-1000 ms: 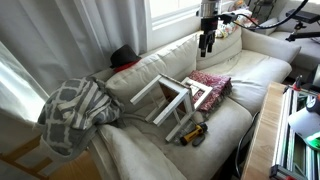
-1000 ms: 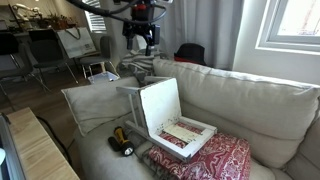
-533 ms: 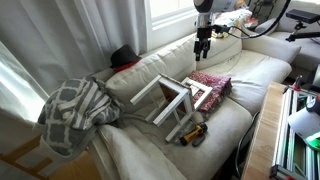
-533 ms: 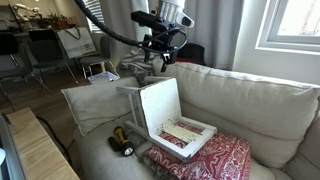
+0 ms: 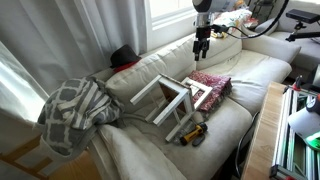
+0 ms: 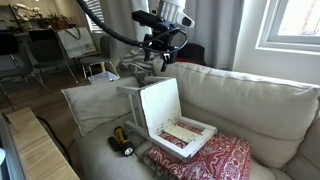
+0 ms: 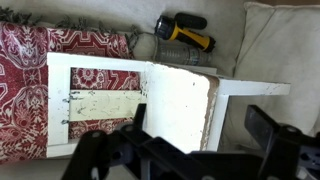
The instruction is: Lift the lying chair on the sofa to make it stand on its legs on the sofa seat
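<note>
gripper (image 7: 198, 140) hangs well above the chair (image 7: 180, 100), its dark fingers (image 7: 135, 130) spread wide, holding nothing and touching nothing. in an exterior view it hovers high by the sofa's (image 5: 250, 70) back cushions, clear of everything.

the chair (image 5: 175, 100) lies tipped over on the sofa seat, straight legs sticking out sideways and the flat square seat panel standing on edge. it is white painted wood, and the wrist view shows scuffed, chipped paint. its open-frame backrest rests on a red patterned pillow (image 7: 25, 60). the sofa is cream fabric, plump and creased. a yellow-and-black tool (image 7: 185, 32) lies on the cushion just beside the chair. a grey plaid blanket (image 5: 75, 112) is bunched on the sofa arm.
</note>
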`<state>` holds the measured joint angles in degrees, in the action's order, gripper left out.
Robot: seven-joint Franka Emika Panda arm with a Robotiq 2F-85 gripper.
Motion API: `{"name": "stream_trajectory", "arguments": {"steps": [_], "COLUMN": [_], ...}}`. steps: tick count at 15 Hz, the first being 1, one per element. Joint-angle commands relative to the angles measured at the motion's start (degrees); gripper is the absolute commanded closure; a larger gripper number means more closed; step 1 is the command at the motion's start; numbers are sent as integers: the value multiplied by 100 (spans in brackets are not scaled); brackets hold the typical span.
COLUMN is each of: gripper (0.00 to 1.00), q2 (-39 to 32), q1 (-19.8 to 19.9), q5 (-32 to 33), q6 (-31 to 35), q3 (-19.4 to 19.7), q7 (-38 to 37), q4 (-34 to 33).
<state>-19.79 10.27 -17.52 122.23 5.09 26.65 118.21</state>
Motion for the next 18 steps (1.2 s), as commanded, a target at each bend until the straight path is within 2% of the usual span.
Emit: {"name": "stream_trajectory", "arguments": {"steps": [1,6,9,13,14,15,18], "gripper": [0,0,0,0,0,0,0], "q2": [-738,-2263,-3035,-3794,-3927,-3526,-3788], "q1": [300,878,1358,1953,2047,1760,1963], "q5": [-62,-138,-549,-980,-1115,-842,-1007], "q6": [-714,-1532,-1549,-2234,-2400,-1983,-2249], "q3": [-18,0,-230,-601,-677,-468,-580], "q7": [-314,-514,-336,16,7,-101,-48], "q4": [-825,-2336,-3100,-3973,-4154,-3570,-3953]}}
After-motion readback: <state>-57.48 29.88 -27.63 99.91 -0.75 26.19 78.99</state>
